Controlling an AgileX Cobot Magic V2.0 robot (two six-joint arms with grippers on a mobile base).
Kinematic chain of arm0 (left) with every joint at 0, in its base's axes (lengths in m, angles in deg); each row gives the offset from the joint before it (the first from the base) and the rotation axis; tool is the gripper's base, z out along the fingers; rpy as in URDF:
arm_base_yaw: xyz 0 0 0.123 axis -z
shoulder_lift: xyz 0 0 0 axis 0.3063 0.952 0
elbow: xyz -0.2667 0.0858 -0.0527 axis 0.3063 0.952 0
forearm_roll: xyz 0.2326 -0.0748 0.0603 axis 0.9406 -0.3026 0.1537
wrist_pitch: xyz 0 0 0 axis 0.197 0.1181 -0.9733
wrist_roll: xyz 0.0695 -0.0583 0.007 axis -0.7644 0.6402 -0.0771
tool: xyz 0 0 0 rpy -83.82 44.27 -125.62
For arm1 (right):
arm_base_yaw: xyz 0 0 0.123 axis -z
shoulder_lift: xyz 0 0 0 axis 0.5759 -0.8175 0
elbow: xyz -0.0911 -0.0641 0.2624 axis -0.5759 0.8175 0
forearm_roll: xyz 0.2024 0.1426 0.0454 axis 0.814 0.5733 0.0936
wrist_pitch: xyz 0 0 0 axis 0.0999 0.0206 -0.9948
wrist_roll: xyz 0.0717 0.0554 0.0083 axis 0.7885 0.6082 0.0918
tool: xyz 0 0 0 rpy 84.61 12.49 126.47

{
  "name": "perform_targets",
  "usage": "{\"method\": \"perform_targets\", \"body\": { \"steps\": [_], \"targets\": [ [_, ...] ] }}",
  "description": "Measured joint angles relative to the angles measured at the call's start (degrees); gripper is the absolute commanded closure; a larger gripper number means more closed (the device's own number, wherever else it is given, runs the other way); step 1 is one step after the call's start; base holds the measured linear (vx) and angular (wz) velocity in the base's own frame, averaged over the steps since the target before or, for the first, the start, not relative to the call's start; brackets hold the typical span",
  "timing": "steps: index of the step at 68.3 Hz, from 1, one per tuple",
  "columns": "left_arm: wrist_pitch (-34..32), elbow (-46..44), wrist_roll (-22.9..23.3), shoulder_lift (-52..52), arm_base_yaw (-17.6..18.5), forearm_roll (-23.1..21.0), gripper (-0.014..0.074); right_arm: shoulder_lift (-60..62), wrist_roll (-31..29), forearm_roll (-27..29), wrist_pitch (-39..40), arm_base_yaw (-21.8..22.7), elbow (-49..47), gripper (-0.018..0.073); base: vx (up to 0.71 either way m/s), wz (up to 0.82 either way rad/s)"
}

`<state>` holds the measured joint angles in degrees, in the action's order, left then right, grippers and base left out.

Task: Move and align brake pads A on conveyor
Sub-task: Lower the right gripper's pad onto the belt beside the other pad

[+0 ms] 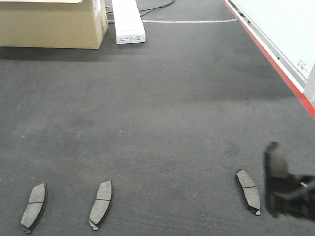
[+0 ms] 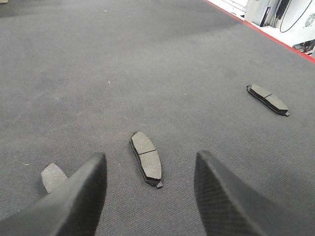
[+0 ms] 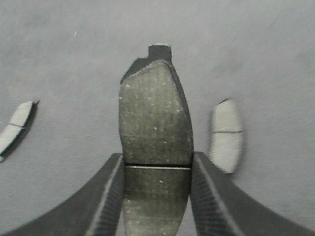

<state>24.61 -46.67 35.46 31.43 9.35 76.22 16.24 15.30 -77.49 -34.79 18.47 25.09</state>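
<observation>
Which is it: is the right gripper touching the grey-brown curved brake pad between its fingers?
Touching. The right wrist view shows both fingers pressed against the brake pad.

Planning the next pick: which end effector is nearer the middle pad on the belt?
Left. The left end effector hovers open well short of the middle pad; the right end effector is far off, holding another pad.

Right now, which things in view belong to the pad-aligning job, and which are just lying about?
Part of the job:
- three brake pads lying on the conveyor: left pad, middle pad, right pad
- fourth pad, clamped in the right pincer
- left pincer, open and facing the middle pad

Just lying about:
- cardboard box
- white carton
</observation>
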Motion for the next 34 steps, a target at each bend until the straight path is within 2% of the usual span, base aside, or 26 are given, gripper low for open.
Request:
{"method": "perform_targets", "body": {
  "steps": [15, 25, 34],
  "targets": [
    [0.0, 0.0, 0.0, 0.0, 0.0, 0.0, 0.0198, -16.33, -7.31, 10.51, 0.31, -0.32, -5.04, 0.0483, 0.0, 0.0],
    [0.0, 0.0, 0.0, 0.0, 0.0, 0.0, 0.0198, -26.13, -8.38, 11.81, 1.2, -5.02, -7.78, 0.0482, 0.0, 0.0],
    [0.0, 0.0, 0.0, 0.0, 0.0, 0.0, 0.0198, -33.61, -4.71, 11.46, 3.27, -9.42, -10.55, 0.048, 0.0, 0.0]
  ]
}}
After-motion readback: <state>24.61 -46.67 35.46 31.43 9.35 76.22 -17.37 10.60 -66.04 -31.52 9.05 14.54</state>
